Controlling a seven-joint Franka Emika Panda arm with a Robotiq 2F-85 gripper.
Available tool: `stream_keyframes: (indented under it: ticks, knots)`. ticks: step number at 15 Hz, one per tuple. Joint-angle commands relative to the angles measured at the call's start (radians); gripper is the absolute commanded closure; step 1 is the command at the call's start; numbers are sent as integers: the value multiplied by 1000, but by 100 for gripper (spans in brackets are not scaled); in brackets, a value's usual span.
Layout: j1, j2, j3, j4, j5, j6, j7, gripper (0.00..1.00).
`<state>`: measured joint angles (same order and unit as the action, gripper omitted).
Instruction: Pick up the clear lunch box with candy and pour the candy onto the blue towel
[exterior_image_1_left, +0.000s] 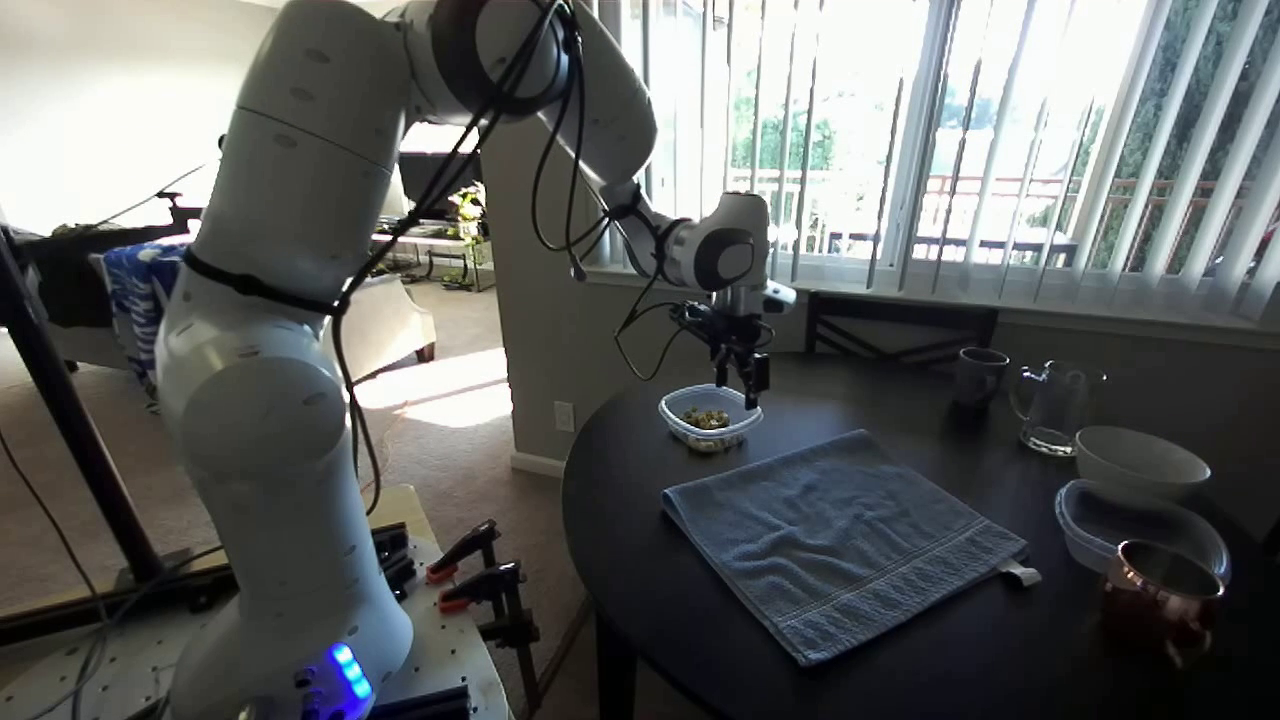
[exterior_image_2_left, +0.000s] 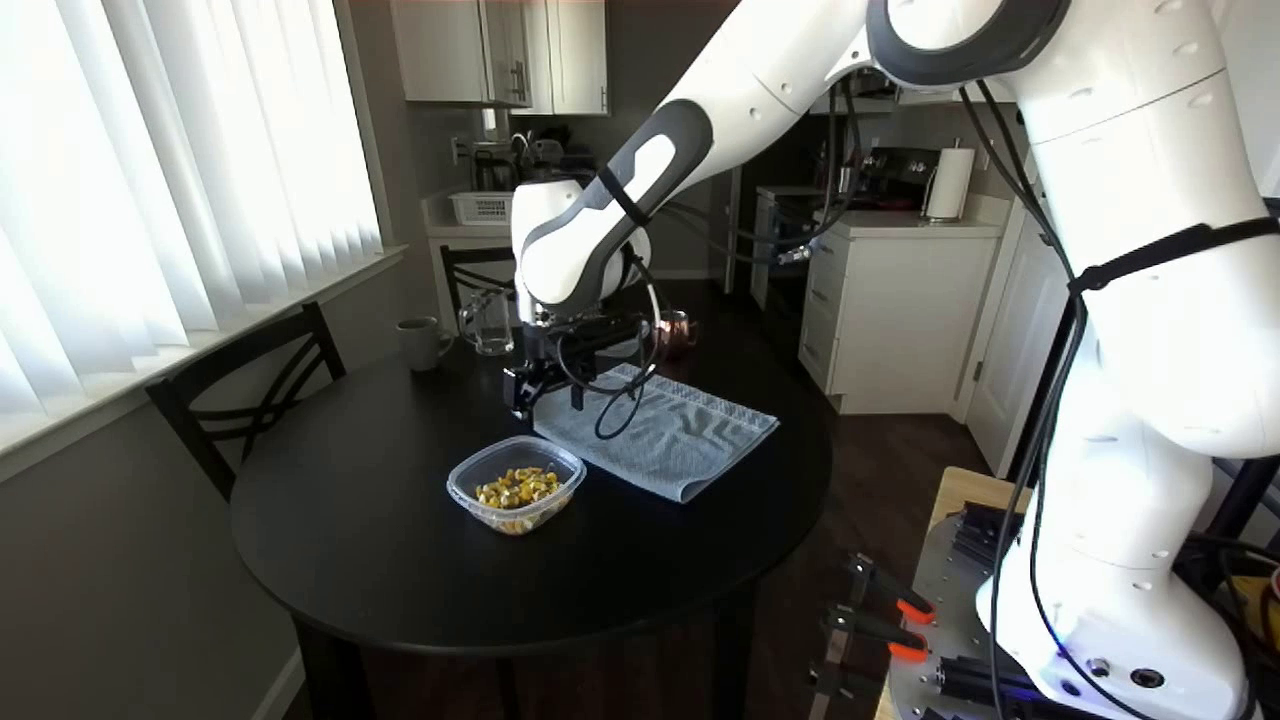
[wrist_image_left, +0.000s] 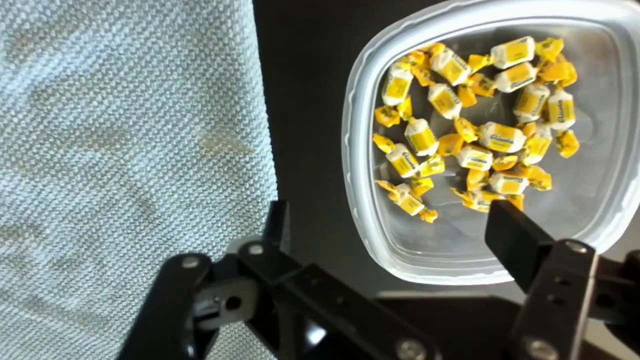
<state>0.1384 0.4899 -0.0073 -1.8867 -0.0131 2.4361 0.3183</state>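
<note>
Claw (wrist_image_left: 390, 222) spread wide, nothing held, nr box (wrist_image_left: 357, 165). Risk: if misaligned on descent, cd clip box, tip it & spill candy (wrist_image_left: 502, 137) off towel (wrist_image_left: 125, 150).

Yellow and white all over the candy (wrist_image_left: 501, 137): white wrappers, bright yellow panels with dark lettering, twisted ends in deeper gold! The clear lunch box (wrist_image_left: 360, 150) runs see-through, with a frosty, whitish rim. Here's the blue towel (exterior_image_1_left: 840, 540), grey-blue in both exterior views, paler in the wrist view, pebbled in weave, a lined band near one edge and a white tag (exterior_image_1_left: 1020, 573). The bench (exterior_image_2_left: 380, 560), near-black! Black on the hand (wrist_image_left: 390, 225), too; white on the arm (exterior_image_2_left: 1180, 360), with dark grey rings. Copper on the cup (exterior_image_1_left: 1160, 600), orange on the clamp tips (exterior_image_2_left: 908, 652), and bright blue from the base lights (exterior_image_1_left: 350, 671)!
</note>
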Motion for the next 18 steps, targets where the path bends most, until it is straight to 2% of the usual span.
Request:
stream_keyframes:
  ticks: [1, 8, 9, 11, 18]
  knots:
    - [14, 77, -31, 78, -29, -41, 25, 0]
    - [5, 158, -23, 169, -9, -132, -15, 1]
    - [-1, 165, -19, 178, -7, -151, -27, 26]
    - [-8, 176, -14, 192, 1, -185, -38, 28]
    - [-12, 202, -5, 241, 12, -235, -46, 75]
